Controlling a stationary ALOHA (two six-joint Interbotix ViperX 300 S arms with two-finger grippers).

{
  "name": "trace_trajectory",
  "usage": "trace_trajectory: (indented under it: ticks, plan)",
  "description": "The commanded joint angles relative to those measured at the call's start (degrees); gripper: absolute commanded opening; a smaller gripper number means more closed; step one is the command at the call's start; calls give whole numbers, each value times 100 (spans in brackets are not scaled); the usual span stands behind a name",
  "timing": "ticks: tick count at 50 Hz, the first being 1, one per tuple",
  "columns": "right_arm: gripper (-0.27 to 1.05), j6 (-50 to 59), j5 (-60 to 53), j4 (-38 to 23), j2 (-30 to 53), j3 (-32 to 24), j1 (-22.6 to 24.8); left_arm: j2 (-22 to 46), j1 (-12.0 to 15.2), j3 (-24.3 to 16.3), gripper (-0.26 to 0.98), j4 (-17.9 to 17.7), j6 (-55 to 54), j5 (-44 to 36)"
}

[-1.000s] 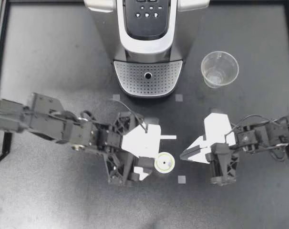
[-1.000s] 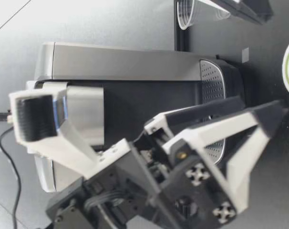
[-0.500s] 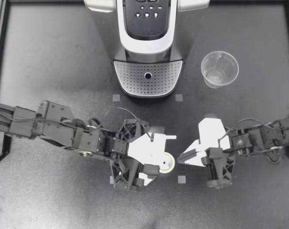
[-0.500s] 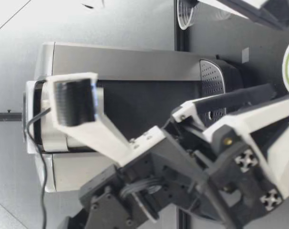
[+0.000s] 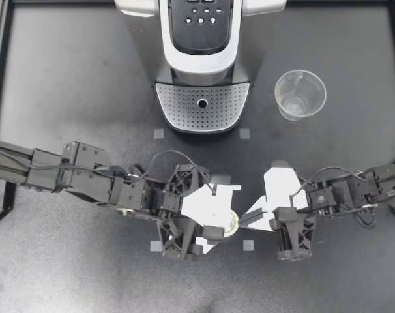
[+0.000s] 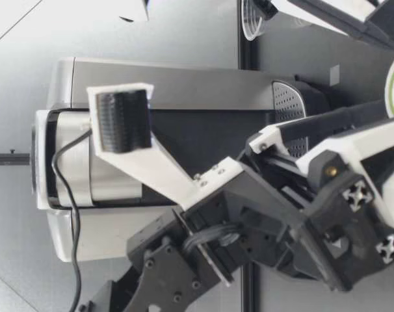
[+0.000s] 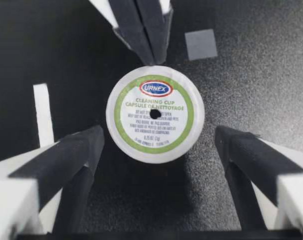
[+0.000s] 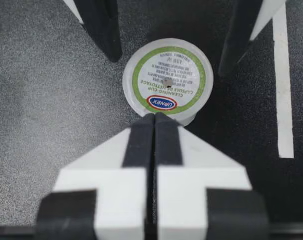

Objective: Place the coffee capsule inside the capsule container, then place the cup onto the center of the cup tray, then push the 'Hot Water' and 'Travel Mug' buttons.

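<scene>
Straddling the small round white coffee capsule with the green-ringed foil lid [image 5: 230,225], the left gripper [image 5: 223,214] stood wide open. Both of its black-padded fingers [image 7: 66,165] flanked the capsule with clear gaps on either side, neither one touching it, so it had hold of nothing.

And over on the other side, the right gripper [image 5: 245,220] was pressed fully closed on nothing at all. Its two fingers lay flat against each other, and their joined tips met the capsule's rim from the side opposite the left arm.

The capsule sat upright on the dark desk [image 5: 67,78], lid up, toward the front edge and about midway between the two side edges. A small grey square marker [image 5: 248,245] lay just beside it, nearer the front edge.

Up at the back edge stood the silver-and-black coffee machine [image 5: 201,62], with its buttons [image 5: 201,19] on top and its perforated silver cup tray [image 5: 181,111] facing the grippers. The clear plastic cup [image 5: 300,94] stood upright on the desk beside that tray, toward the right edge, well apart from both grippers.
</scene>
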Motion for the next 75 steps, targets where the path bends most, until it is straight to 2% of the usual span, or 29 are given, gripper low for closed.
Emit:
trace_trajectory:
  ticks: [1,38,42,51,56,65,75]
  plan:
    - [5,-9,9,-9,-53,-105,44,-79,26,-167,80,26,9,-70]
    - [5,-26,18,-9,88,-211,44,53,53,-193,78,53,9,-185]
    - [5,-26,18,-9,79,-211,35,44,44,-202,74,53,18,-202]
    - [5,-26,18,-9,79,-220,44,26,44,-185,54,44,26,-378]
    - [5,-9,26,0,44,-211,44,-9,44,-149,47,53,123,-448]
    - [5,9,35,-9,-299,-132,44,-123,44,-70,45,44,141,-431]
    - [5,9,-26,0,-1195,79,-18,-413,35,255,45,-26,35,-439]
